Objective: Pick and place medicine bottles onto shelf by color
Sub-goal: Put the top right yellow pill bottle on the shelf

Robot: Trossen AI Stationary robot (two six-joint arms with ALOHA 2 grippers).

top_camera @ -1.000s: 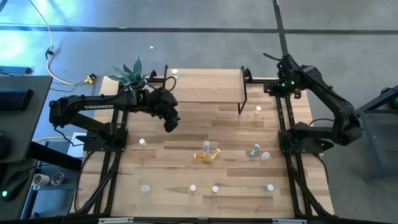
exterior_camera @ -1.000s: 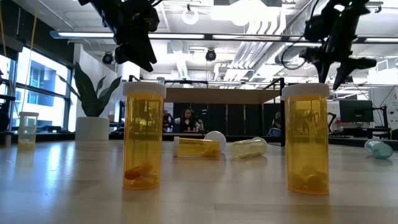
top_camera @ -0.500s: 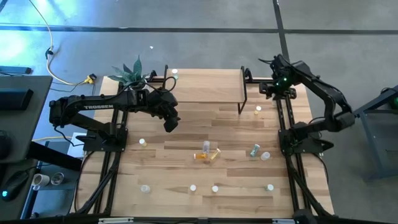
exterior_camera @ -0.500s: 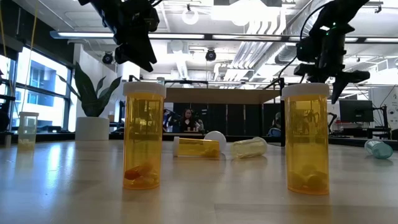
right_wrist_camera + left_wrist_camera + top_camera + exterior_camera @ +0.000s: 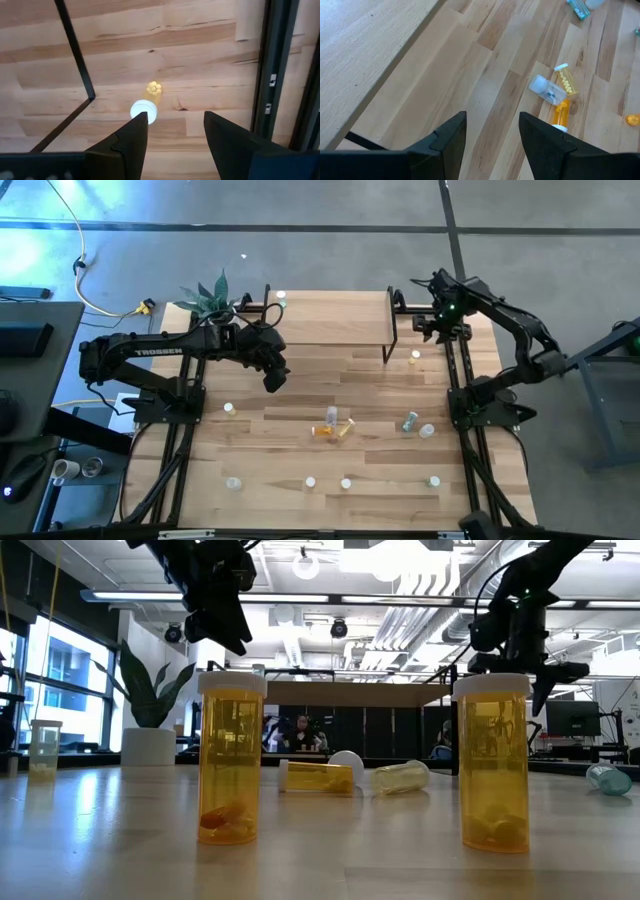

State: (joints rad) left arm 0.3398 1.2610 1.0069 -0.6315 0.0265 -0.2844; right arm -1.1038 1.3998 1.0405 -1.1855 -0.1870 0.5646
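The low riser shelf with a light wooden top on thin black legs (image 5: 328,318) stands at the table's far edge. The left gripper (image 5: 272,378) hangs just in front of its left end, fingers apart and empty. The right gripper (image 5: 428,323) hovers off its right end, fingers spread, empty, above a small yellow pill bottle with a white cap (image 5: 148,103) standing beside the shelf's right leg.

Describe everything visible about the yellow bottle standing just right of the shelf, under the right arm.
The yellow bottle is a small translucent plastic cylinder with a white cap, holding pale yellow pills. It appears to stand upright on the wooden table, just outside the shelf and its thin black leg. Nothing grips it: the right gripper hangs above it with open fingers, apart from it.
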